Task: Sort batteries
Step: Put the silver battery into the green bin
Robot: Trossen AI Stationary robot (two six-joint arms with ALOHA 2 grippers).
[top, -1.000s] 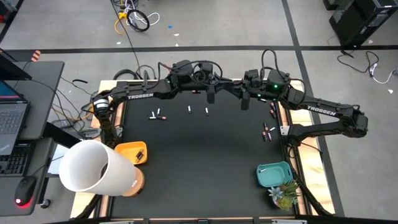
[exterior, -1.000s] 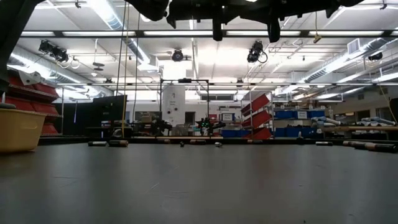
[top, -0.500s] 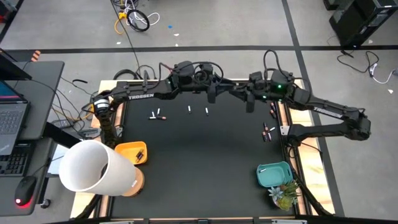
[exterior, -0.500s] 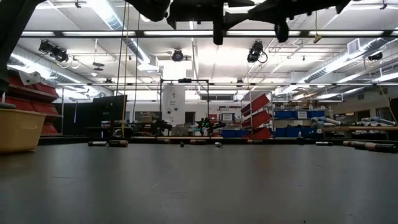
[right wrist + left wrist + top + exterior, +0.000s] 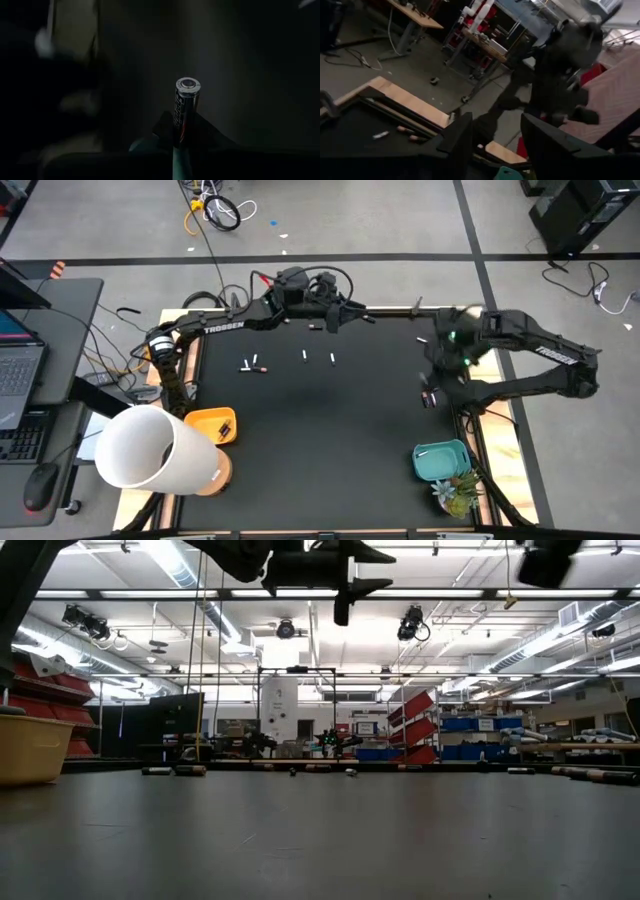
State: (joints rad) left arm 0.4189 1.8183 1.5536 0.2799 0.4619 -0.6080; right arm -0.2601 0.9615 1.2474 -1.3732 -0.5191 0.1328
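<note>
The right gripper (image 5: pixel 437 370), at the frame's right, is clenching a battery (image 5: pixel 184 111) lengthwise between its jaws, over the mat, short of the teal bin (image 5: pixel 441 460) at lower right.

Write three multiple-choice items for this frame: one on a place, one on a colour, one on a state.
1. The teal bin sits on the mat at its:
A. left edge
B. centre
C. right edge

2. The left bin is:
A. red
B. yellow
C. white

3. The right fingers are:
A. spread wide and empty
B. shut on a battery
C. shut on a cable

Key:
1 C, since the high view shows it low on the mat's right side.
2 B, since it shows yellow in both the high and low views.
3 B, since the right wrist view shows the battery standing up between them.
</note>
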